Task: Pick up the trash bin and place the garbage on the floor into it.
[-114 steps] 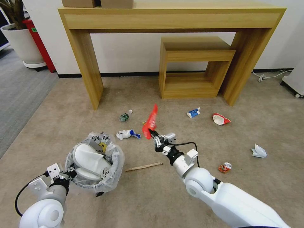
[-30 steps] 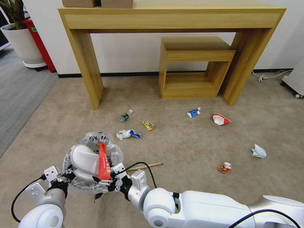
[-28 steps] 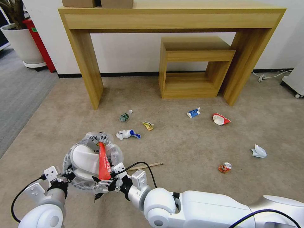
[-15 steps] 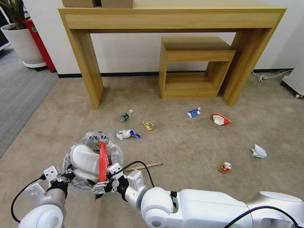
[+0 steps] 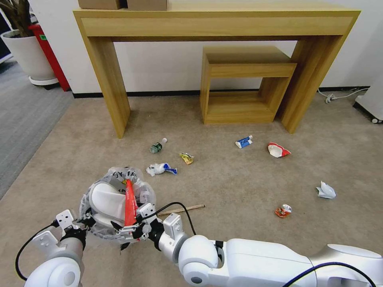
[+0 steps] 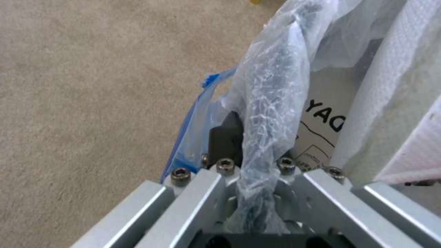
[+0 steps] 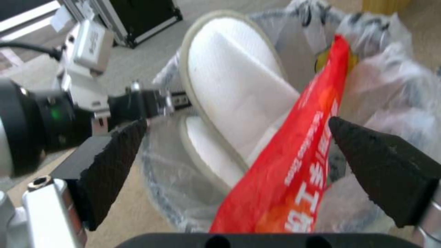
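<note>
Nearest, the left gripper (image 5: 85,220) is pinched on the bagged rim of the trash bin (image 5: 115,235), holding it just above the floor (image 5: 239,187). The right gripper (image 5: 128,230) sits at the bin's near rim with its fingers (image 7: 115,155) spread wide apart, and the red paper (image 5: 129,202) lies loose between them, leaning across the white slippers (image 5: 105,199) already in the bin. The paper's tail hangs over the near rim, so my worry is that a withdrawing finger drags it back out, or that it slides off the slippers. Beyond the bin lie the wooden stick (image 5: 181,209), a white-blue wrapper (image 5: 160,169), a small bottle (image 5: 157,146), then the crushed can (image 5: 283,210) and blue-white tube (image 5: 243,141) farther off.
</note>
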You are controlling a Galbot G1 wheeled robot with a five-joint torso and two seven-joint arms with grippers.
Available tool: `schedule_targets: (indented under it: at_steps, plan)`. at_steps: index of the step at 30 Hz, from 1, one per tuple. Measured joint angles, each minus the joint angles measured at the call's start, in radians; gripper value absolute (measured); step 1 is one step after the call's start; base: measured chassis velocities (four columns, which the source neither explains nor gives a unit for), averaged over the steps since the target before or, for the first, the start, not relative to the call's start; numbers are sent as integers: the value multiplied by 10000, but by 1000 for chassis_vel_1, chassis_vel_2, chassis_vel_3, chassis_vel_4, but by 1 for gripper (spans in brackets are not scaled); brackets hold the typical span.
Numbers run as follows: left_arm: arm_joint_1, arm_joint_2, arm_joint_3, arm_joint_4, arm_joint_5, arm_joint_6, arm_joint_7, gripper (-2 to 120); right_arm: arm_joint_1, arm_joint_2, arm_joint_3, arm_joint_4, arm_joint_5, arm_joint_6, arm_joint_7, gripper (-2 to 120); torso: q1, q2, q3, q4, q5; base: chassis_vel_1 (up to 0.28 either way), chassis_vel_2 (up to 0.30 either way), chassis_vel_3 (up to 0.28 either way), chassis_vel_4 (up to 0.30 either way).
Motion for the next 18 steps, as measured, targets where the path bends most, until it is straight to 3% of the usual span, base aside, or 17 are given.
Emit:
schedule_targets:
  at_steps: [8, 18]
  plan:
    - [-64, 110, -49, 68, -56, -1, 3, 0, -111, -19, 651, -208, -450, 698, -619, 100, 0, 0, 0, 0, 0, 0, 0, 0, 0]
    - [-93, 244, -176, 117, -210, 70, -61, 0, -625, -550, 2726, -432, -1496, 1930, -2130, 100, 0, 0, 0, 0, 1, 0, 0, 0, 0]
